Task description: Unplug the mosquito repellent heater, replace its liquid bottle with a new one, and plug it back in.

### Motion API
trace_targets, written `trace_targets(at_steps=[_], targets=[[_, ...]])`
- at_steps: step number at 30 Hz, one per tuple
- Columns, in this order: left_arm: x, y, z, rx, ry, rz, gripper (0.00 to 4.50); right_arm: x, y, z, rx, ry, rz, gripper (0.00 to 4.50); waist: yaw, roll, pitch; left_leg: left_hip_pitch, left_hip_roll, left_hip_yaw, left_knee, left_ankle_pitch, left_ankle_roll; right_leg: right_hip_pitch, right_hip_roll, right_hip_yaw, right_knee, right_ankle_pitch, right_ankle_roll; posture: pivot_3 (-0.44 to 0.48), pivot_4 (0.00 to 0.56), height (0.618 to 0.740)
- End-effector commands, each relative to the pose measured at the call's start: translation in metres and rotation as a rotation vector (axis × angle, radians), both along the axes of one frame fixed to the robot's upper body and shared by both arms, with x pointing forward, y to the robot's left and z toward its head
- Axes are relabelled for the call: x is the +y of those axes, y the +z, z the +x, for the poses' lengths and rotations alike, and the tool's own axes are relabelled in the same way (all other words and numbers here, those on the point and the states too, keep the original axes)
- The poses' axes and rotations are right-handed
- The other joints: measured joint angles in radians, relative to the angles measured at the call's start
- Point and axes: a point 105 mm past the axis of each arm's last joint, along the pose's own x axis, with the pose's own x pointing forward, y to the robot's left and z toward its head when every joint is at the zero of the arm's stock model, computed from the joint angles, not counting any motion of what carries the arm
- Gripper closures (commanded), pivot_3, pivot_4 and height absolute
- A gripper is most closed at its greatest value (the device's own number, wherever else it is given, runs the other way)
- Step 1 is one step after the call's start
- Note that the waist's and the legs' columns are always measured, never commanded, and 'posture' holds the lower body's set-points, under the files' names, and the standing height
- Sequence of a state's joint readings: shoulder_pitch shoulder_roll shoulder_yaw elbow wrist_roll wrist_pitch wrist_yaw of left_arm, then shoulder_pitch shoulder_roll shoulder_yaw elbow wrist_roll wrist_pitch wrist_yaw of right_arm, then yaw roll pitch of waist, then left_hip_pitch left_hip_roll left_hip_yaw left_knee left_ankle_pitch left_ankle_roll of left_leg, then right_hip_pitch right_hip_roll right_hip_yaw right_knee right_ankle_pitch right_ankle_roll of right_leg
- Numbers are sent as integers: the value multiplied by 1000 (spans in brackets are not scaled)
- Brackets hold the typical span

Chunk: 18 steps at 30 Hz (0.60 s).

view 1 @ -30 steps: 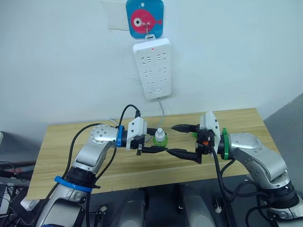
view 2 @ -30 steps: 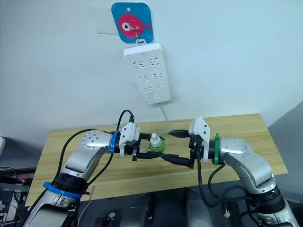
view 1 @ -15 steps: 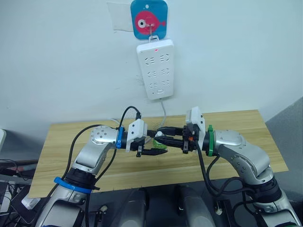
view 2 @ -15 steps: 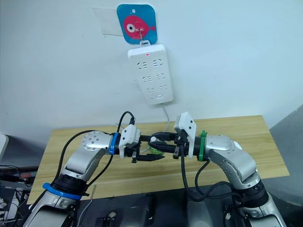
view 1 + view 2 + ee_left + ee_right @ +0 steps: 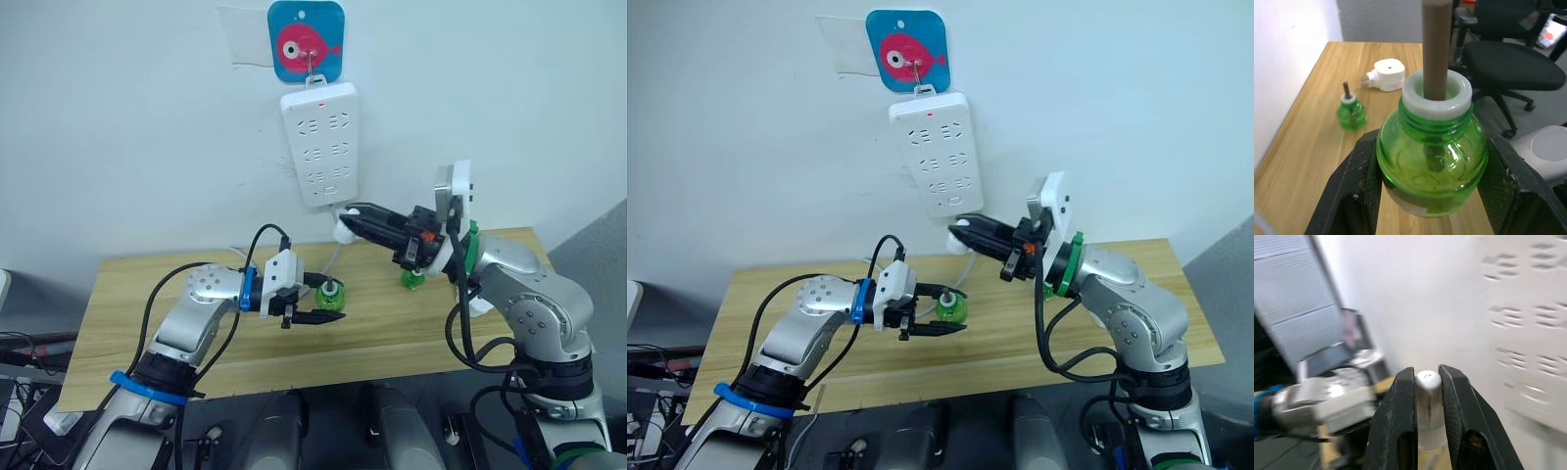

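Your left claw (image 5: 328, 300) pinches the round green glass bottle (image 5: 1431, 161) upright, wick up, over the table (image 5: 147, 294), while your right claw (image 5: 349, 220) clamps a small white cap (image 5: 1428, 382).

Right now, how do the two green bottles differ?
The held bottle is clamped in the left pincer; the free bottle stands untouched on the table. The held bottle is near the table's middle; the free bottle is farther right, near the heater. Both are green, upright, uncapped, wicks showing. The right pincer grips a white cap.
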<state>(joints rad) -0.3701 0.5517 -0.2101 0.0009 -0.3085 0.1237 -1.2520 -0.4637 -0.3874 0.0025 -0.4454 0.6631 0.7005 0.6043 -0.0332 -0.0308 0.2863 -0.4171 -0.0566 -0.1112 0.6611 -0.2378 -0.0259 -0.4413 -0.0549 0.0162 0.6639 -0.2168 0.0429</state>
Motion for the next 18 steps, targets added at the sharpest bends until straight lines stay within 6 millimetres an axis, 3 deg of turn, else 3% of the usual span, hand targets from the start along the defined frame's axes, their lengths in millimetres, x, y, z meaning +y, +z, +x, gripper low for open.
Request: trace_targets(at_steps=[1,5,8,12,18], targets=[[3,7,-9,-26,-4,-15,2243,-15,-41,24,-3,-219,-115,4145,0,0,0,0,0,0,0,0,0,0,0,0,0,0,0,-37,249,740],[6,6,-14,-19,11,-11,2243,-25,-98,41,22,-366,-201,4145,1,0,0,1,-1,1,1,0,0,0,0,0,1,0,0,-21,251,740],[7,7,-16,-18,14,-7,2243,-29,-130,50,55,-436,-232,4145,0,1,0,1,0,2,0,0,0,0,0,1,2,0,0,-8,251,740],[8,8,-17,-15,18,0,2243,-40,-156,63,78,-516,-267,4145,0,1,0,1,0,1,0,0,0,0,1,1,1,0,0,-1,254,740],[8,8,-19,-10,19,2,2243,-51,-174,80,76,-621,-292,4145,0,1,0,1,-1,1,0,0,0,0,1,1,1,0,0,11,255,740]])
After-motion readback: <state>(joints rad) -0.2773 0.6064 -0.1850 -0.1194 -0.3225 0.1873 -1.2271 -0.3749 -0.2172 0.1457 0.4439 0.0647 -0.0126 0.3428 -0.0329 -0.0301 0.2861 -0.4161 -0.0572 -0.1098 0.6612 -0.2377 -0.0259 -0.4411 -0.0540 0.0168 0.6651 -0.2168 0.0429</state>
